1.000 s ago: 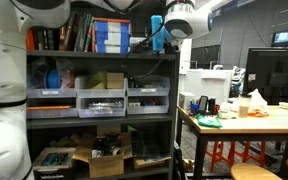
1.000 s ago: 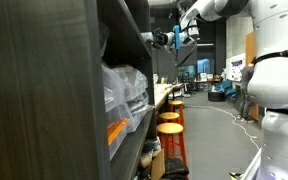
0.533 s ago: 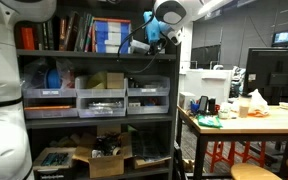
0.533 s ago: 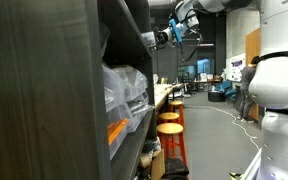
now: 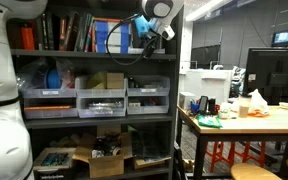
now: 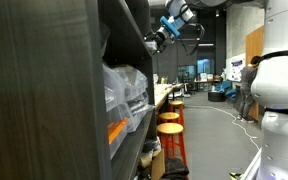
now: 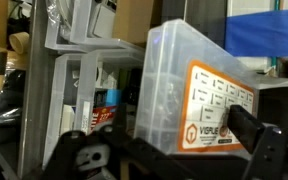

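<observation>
A clear plastic organiser box [image 7: 184, 90] with an orange and white label fills the wrist view. It stands between the two dark fingers of my gripper [image 7: 154, 135]. The jaws are open wide, with one finger [image 7: 256, 135] in front of the label and the other low on the left; no grip shows. In both exterior views the gripper [image 5: 144, 27] [image 6: 154, 40] is up at the top shelf of the dark rack [image 5: 174, 100], beside the blue boxes [image 5: 111, 37]. From there the box itself is hard to make out.
The rack holds books [image 5: 64, 33], grey drawer bins [image 5: 102, 100] and cardboard boxes [image 5: 99, 155] lower down. A wooden table [image 5: 254, 118] with clutter and red stools [image 6: 171, 125] stands beside it. Bagged items [image 6: 124, 90] sit on a shelf.
The arm has swung in towards the top shelf. The gripper has gone from partly open to wide open, and now has the clear box between its fingers.
</observation>
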`<state>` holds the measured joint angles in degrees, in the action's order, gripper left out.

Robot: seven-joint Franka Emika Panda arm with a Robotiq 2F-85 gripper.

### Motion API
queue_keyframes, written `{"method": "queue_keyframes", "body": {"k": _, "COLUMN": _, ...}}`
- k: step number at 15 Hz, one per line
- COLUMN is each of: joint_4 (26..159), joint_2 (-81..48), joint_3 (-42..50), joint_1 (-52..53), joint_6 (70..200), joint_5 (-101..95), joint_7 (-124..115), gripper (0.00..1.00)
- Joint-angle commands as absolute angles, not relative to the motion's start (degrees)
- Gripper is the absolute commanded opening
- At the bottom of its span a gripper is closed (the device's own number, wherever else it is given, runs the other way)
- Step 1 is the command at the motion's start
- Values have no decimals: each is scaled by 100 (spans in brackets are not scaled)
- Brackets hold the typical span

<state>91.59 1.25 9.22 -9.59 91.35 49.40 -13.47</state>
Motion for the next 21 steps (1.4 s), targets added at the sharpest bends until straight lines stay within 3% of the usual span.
{"method": "queue_keyframes", "body": {"k": 1, "joint_4": 9097, "joint_2": 267, "joint_3": 781, "joint_1": -823, "joint_6": 9198, "joint_5": 4441, "joint_7": -1948, "gripper": 100}}
{"method": "queue_keyframes", "body": {"k": 21, "joint_4": 8101, "joint_2": 336, "joint_3": 427, "joint_1": -524, "joint_6": 8109, "joint_5": 2016, "joint_7": -3190, "gripper": 100}}
